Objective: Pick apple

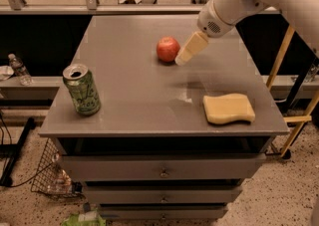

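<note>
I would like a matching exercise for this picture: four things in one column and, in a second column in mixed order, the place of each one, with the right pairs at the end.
Things:
1. apple
2. green can
3. yellow sponge
4. end effector

Places, as the picture shows them, on or over the cabinet top:
A. front right
B. front left, near the edge
C. close beside the apple, on its right
D. near the centre, toward the back

Pairs: 1-D, 2-B, 3-A, 4-C

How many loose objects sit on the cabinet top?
3: apple at center back, beside the gripper; green can front left; yellow sponge front right. None appears hidden.
</note>
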Motion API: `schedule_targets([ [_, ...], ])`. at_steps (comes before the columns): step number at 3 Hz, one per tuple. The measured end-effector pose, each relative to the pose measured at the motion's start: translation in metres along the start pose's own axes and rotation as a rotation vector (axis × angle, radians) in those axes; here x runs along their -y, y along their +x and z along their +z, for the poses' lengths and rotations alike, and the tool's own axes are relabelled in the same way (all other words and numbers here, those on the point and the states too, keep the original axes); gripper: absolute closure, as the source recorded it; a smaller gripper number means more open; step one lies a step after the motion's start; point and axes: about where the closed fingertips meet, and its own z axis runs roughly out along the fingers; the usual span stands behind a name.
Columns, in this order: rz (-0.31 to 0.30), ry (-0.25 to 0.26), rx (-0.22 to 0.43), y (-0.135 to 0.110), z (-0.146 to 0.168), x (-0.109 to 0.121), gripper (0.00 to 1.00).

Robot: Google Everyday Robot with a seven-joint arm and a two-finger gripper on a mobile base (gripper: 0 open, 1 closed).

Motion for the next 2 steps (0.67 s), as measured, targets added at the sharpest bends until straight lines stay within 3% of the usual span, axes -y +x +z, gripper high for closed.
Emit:
schedule_targets([
  [2,-0.005,-0.062,0.058,-0.020,0.039,-0.002,0.00],
])
